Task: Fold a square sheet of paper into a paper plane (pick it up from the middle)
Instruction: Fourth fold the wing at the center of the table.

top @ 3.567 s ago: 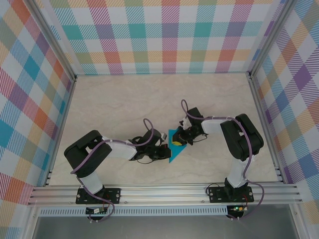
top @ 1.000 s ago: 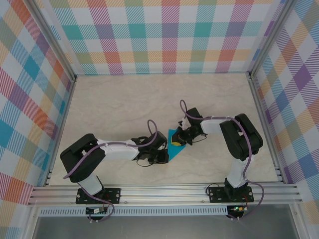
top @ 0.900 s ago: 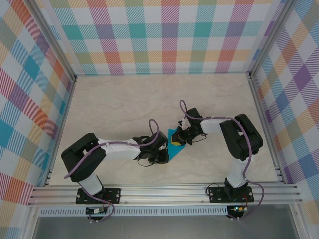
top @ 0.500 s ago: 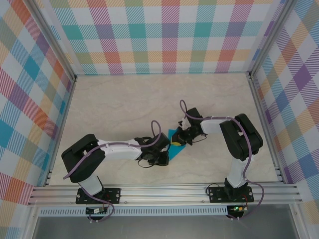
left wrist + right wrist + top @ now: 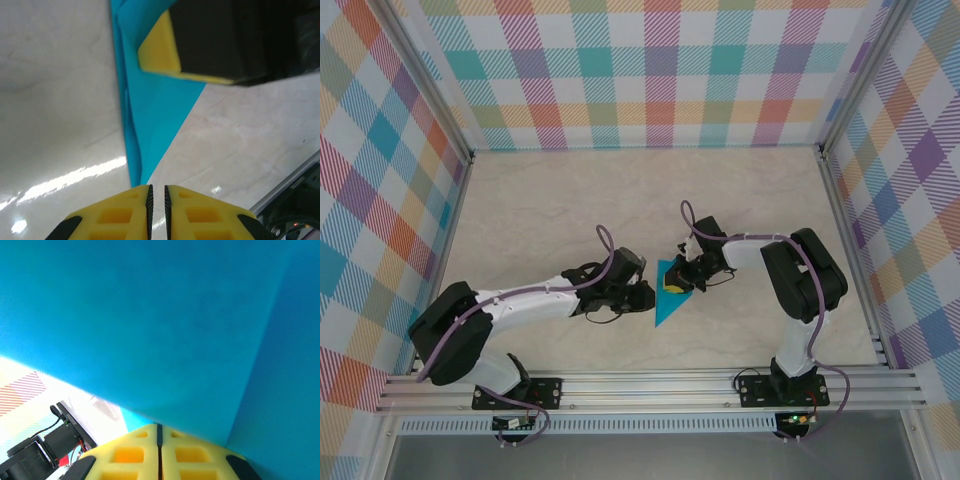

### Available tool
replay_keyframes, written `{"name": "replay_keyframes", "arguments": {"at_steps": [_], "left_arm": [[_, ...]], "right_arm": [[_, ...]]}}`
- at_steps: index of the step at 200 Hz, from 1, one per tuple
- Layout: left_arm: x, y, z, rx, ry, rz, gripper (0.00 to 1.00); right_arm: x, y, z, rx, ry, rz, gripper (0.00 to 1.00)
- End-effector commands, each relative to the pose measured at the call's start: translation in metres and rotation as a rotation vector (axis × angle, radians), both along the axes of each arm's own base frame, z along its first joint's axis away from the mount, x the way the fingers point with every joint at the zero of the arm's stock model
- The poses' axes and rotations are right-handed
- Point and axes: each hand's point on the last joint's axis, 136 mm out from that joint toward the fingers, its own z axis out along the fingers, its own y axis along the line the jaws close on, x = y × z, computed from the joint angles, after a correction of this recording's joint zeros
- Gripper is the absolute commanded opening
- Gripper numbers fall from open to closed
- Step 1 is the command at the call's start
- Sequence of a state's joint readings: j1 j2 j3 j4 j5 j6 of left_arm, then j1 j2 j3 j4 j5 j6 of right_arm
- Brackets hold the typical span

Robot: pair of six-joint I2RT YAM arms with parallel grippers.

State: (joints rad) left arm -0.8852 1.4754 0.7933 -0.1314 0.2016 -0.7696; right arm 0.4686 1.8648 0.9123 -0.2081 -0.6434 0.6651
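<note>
**Two grippers at one folded sheet: which lies nearer the tip**

Landmark: the right gripper, black-bodied with yellow fingers. Its fingers are together, with nothing between them in the right wrist view. They bear on the wide end of the square sheet of paper, a thin teal-blue sheet already creased into a narrow triangle and lying flat on the pale marble-patterned tabletop.

From the right gripper, the paper's long axis runs toward the arm bases and ends in a sharp tip on that side.

The left gripper sits just beside the paper's long edge, on the side away from the right gripper. It is nearer the tip and apart from the paper. In its wrist view its fingers stand nearly together, with a thin slit between them and nothing in it. The paper stretches straight ahead of them toward the right gripper's yellow pad.

Judgement: the next fold calls for the left gripper to work along this long edge while the right one pins the sheet.
</note>
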Motion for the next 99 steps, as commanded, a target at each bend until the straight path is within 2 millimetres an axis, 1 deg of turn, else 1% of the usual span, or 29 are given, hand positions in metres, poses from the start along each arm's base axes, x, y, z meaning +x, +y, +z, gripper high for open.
{"name": "replay_keyframes", "arguments": {"at_steps": [1, 21, 42, 55, 71, 99], "left_arm": [[0.014, -0.024, 0.004, -0.118, -0.003, 0.023, 0.16], [0.019, -0.037, -0.006, -0.161, 0.021, 0.034, 0.16], [0.023, -0.041, -0.022, -0.161, 0.045, 0.059, 0.16], [0.025, -0.038, -0.033, -0.131, 0.056, 0.079, 0.15], [0.024, -0.029, -0.048, -0.084, 0.071, 0.106, 0.14], [0.012, -0.015, -0.075, -0.008, 0.127, 0.109, 0.14]], "right_arm": [[-0.032, -0.048, -0.068, -0.298, 0.122, -0.023, 0.07], [-0.033, -0.049, -0.068, -0.303, 0.122, -0.023, 0.07], [-0.034, -0.05, -0.069, -0.305, 0.125, -0.023, 0.07], [-0.034, -0.05, -0.069, -0.305, 0.126, -0.023, 0.07], [-0.034, -0.05, -0.069, -0.305, 0.125, -0.023, 0.07], [-0.034, -0.05, -0.069, -0.305, 0.124, -0.021, 0.07]]}}
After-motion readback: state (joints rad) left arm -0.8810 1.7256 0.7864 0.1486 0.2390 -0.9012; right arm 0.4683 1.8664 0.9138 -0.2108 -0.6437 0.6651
